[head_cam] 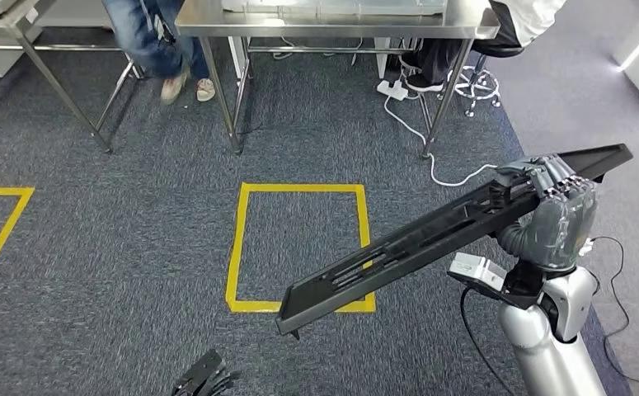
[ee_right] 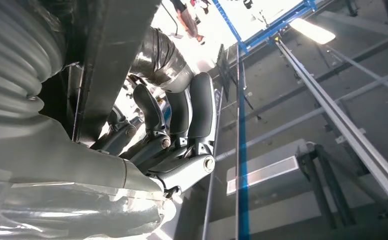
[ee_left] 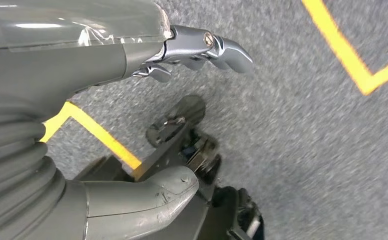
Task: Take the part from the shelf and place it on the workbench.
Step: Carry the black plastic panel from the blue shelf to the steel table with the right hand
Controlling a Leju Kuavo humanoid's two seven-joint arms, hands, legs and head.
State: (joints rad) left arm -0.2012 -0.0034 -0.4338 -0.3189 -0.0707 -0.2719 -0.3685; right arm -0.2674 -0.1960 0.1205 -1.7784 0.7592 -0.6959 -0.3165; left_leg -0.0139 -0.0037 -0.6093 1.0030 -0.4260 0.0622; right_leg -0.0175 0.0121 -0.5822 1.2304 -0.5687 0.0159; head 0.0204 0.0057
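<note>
The part is a long flat black plastic panel with slots. It slants from lower left up to the upper right in the head view, above the carpet. My right hand grips it near its upper end, fingers curled over the edge. In the right wrist view the fingers wrap around the dark panel. My left hand hangs low at the bottom edge of the head view. In the left wrist view its fingers and thumb stand apart with nothing between them.
A steel workbench stands ahead at the top of the head view, with a second table at top left. A person's legs are between them, another person sits at top right. Yellow tape square marks the carpet. A white cable lies near the bench leg.
</note>
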